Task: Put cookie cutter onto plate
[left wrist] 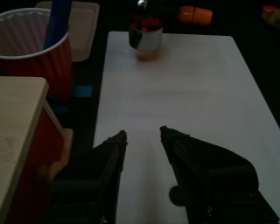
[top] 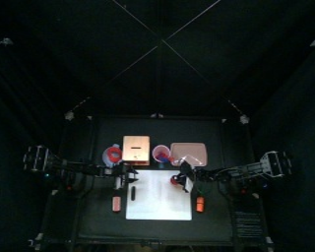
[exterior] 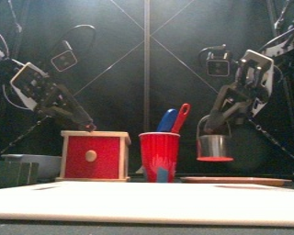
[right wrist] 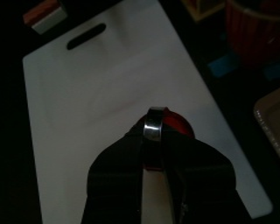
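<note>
— Cookie cutter (exterior: 213,148), where is it sitting?
— Right claw (right wrist: 157,131) is clenching it, hanging above the white sheet (left wrist: 178,87), right of the red cup (exterior: 160,156).
— And the left claw (left wrist: 143,138)?
— Hanging released, holding nothing, over the sheet's left.

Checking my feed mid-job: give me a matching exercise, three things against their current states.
Things:
1. cookie cutter
2. red cup
3. left gripper

States:
A. open, empty
B. holds blue and red utensils
C. held by the right gripper over the white sheet

Pairs: 1-C, 2-B, 3-A
</note>
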Action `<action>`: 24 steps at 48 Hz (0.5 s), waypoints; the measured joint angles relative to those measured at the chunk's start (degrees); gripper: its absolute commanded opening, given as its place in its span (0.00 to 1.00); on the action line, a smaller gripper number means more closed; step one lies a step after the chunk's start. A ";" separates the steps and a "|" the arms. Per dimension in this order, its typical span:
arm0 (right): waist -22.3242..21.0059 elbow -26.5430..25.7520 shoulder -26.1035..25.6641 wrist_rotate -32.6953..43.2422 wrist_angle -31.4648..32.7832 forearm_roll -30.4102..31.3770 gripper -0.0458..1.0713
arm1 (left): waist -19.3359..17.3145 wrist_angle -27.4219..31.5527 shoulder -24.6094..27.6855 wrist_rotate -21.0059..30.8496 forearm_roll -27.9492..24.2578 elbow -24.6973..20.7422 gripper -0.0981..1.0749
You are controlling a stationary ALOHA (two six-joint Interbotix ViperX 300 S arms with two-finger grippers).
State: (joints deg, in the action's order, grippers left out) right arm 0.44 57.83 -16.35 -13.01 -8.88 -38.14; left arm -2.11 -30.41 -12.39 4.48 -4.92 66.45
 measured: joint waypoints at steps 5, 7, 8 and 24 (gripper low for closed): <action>-2.11 0.44 -2.64 0.00 1.49 1.58 0.52 | 0.00 0.00 0.00 0.00 0.00 0.00 0.75; -3.16 0.79 -3.60 0.00 2.20 2.20 0.52 | -0.09 0.00 0.00 0.00 0.00 0.00 0.75; -3.87 0.88 -3.96 0.00 2.46 2.55 0.52 | 0.00 0.00 0.00 0.00 0.00 0.00 0.75; -16.79 1.58 -5.71 0.00 4.66 7.65 0.52 | 0.00 0.00 0.00 0.00 0.00 -0.09 0.74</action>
State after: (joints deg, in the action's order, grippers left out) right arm -16.35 59.41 -22.06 -13.01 -4.22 -30.50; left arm -2.11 -30.41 -12.39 4.48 -4.92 66.36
